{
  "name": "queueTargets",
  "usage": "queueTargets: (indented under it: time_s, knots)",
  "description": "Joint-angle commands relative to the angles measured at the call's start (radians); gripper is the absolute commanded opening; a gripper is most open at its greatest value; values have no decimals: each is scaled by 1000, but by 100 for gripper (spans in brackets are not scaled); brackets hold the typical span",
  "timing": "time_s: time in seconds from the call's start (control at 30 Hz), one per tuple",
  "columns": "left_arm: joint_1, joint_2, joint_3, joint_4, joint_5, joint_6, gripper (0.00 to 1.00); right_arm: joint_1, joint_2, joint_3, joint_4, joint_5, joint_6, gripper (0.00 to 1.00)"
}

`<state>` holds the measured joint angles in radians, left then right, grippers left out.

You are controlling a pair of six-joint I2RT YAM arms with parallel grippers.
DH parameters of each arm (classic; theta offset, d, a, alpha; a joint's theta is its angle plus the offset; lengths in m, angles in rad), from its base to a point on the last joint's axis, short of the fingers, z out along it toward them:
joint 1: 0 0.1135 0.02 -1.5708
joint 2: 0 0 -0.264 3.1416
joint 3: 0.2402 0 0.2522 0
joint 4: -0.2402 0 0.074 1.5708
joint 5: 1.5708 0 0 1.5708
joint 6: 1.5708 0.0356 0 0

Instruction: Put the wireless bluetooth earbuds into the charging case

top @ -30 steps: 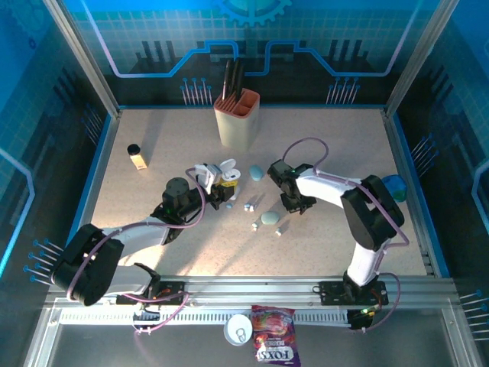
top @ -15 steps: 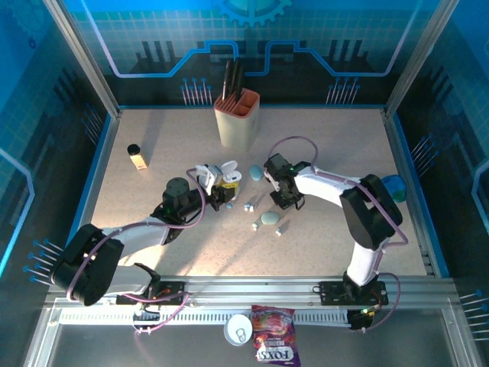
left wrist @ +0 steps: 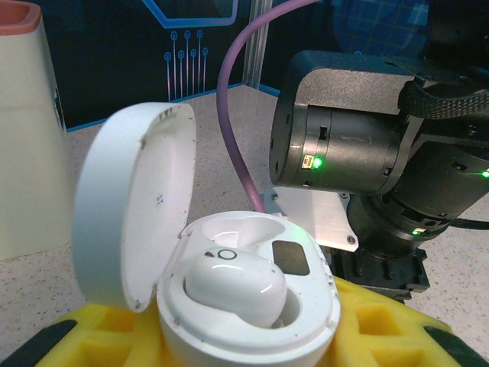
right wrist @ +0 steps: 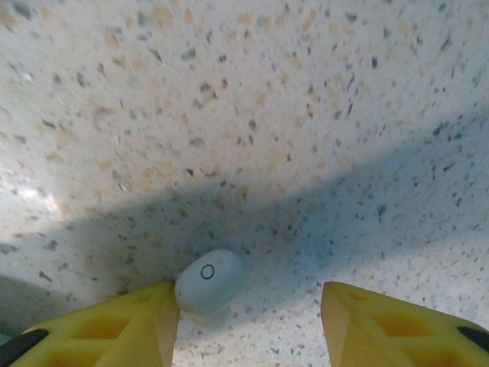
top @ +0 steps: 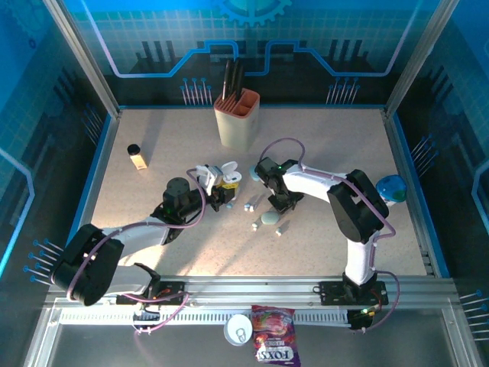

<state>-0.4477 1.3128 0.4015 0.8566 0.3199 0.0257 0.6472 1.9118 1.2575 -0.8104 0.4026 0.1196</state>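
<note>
The right gripper [right wrist: 248, 317] is holding its yellow foam-padded fingers [right wrist: 107, 325] spread well apart just above the speckled tabletop [right wrist: 306, 115], pinching nothing. A small pale rounded earbud [right wrist: 208, 281] with a ring mark is lying between them, touching the inner edge of the finger on the left of that wrist view and well clear of the other. From above, this gripper [top: 280, 200] is pointing down near the table's middle, with tiny loose white bits [top: 249, 205] just to its left and a teal pebble-shaped case [top: 269, 219] lying just in front. The left gripper [left wrist: 229, 348] is clamping the base of a white pebble-shaped charging case [left wrist: 306, 306] whose lid [left wrist: 130, 206] is standing open, and a glossy white earbud [left wrist: 233, 287] is sitting in one socket. The right arm's dark grey wrist [left wrist: 344, 138] and a purple cable [left wrist: 237, 115] are crowding close behind the case. Farther out, a beige holder with dark handles [top: 237, 118] is standing at the back, a small black-capped bottle [top: 137, 157] is lying at the left, and a blue round object [top: 393, 187] is sitting at the right edge.
</note>
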Motion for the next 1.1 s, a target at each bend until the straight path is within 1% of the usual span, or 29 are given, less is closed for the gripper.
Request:
queueTargets:
  time_s: [0.0, 0.13, 0.23, 0.27, 0.4, 0.5, 0.6, 0.73, 0.83, 0.97, 1.07]
  knots:
    - [7, -15, 22, -2, 17, 10, 23, 8, 14, 11, -79, 35, 28, 52]
    - [7, -15, 23, -4, 18, 11, 23, 2, -1, 7, -98, 68, 48, 50]
    - [8, -15, 25, -3, 18, 14, 23, -2, -14, 2, -91, 64, 52, 48]
    - [8, -15, 25, -1, 17, 15, 23, -2, -20, 3, -90, 50, 52, 48]
    - [15, -17, 19, -2, 5, 14, 23, 4, -82, 6, -51, -71, 59, 49]
    - [33, -10, -14, 69, -21, 7, 22, 19, -103, 21, -26, -100, 114, 49]
    - [53, 0, -44, 155, -35, -19, 22, 32, -104, 13, 22, -36, 211, 50]
    - [58, -5, -45, 150, -32, -21, 22, 33, -77, 22, 18, 75, 310, 49]
    - [61, -6, -44, 137, -29, -15, 22, 38, -42, 30, 11, 99, 304, 46]
    - [63, -1, -44, 136, -26, -16, 23, 62, 18, 69, -40, 134, 304, 41]
    - [63, 1, -46, 139, -24, -19, 23, 80, 47, 78, -38, 124, 308, 39]
